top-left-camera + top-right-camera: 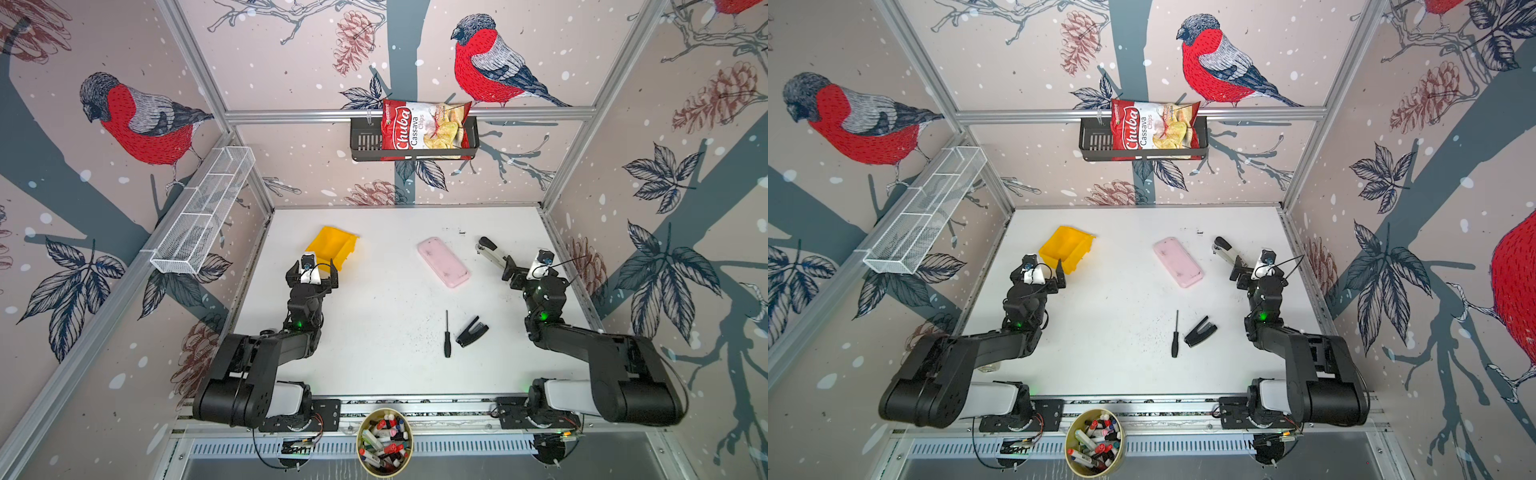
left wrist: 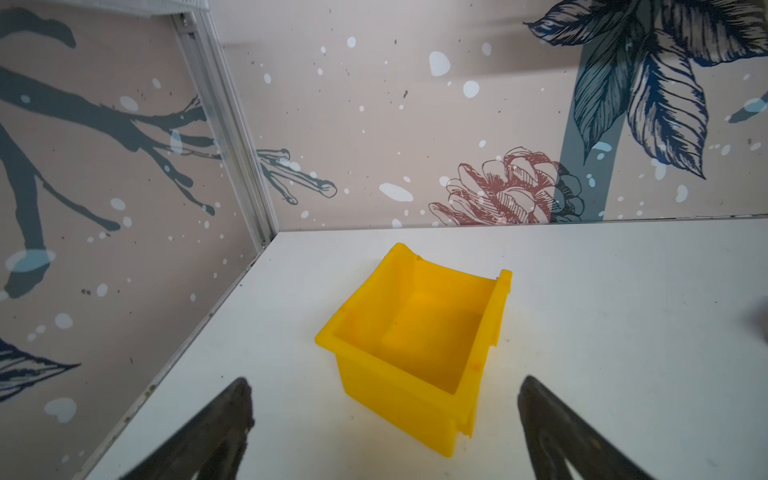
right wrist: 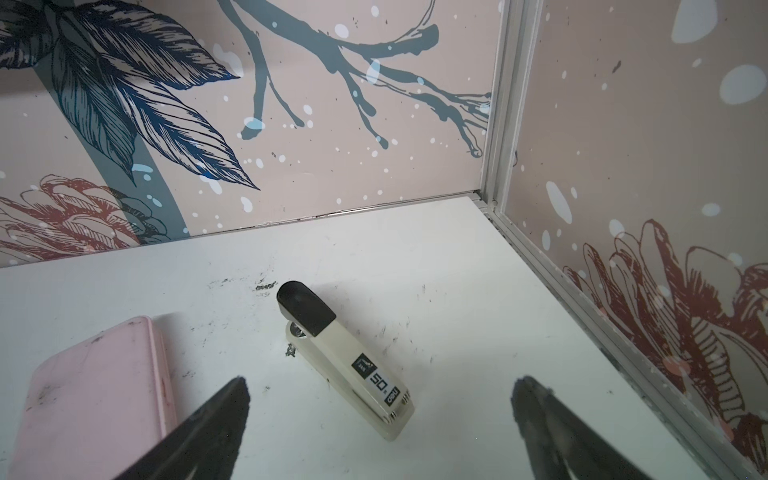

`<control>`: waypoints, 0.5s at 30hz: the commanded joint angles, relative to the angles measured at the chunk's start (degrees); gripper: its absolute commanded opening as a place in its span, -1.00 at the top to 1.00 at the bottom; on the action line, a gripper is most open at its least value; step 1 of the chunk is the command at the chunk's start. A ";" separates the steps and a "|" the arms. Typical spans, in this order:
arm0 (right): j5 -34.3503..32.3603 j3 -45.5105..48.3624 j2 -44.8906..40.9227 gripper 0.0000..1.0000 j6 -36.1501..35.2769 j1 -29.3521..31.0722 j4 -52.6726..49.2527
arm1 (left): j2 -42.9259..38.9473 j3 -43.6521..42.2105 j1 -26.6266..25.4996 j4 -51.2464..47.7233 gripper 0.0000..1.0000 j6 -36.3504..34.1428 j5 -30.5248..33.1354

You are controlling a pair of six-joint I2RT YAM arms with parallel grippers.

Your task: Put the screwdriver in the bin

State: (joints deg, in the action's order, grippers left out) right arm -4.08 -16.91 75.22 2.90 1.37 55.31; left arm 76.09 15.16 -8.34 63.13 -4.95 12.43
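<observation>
Left gripper [image 1: 311, 267] held wide, empty; bin [image 2: 395, 390] rim just ahead. Right gripper [image 3: 382, 385] wide, empty; screwdriver [image 1: 447, 334] seen well behind, open surface [image 1: 374, 299] between.

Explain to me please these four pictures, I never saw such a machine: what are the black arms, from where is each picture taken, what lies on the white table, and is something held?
These are two robot arms fixed at the near edge of a white table. Each ends in a two-fingered gripper. Two pictures come from a camera pair looking down on the whole scene. The other two come from small cameras on the arms' wrists, so the dark fingers show at their edge. On the table lie a yellow bin, which is empty, a pink case, a beige stapler, a black stapler and, beside it, a slim black screwdriver. The left gripper is open and faces the bin. The right gripper is open and faces the beige stapler. Nothing is held.
</observation>
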 commanded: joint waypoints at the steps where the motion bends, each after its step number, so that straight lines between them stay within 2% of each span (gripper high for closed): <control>1: 1.09 -1.50 -3.93 -0.99 -0.35 1.24 -8.57 | -4.46 1.63 -0.58 -8.18 -0.96 -3.29 -6.66; 4: 0.40 -2.78 -9.16 -0.99 -0.26 4.02 -15.76 | -8.75 3.49 -1.26 -15.65 -0.97 -3.14 -13.44; 9: -2.82 -6.00 -15.15 -0.99 -0.36 11.50 -29.82 | -15.08 4.52 -5.66 -24.55 -0.96 -4.62 -16.88; 15: -8.43 -9.95 -17.93 -0.97 7.80 21.31 -43.56 | -20.55 5.63 -9.39 -33.22 -0.96 -7.35 -24.61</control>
State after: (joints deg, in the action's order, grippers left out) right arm -8.01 -25.69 58.02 5.23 20.01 20.91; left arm 56.69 19.90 -17.02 36.05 -9.69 -6.28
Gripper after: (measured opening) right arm 0.983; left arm 0.982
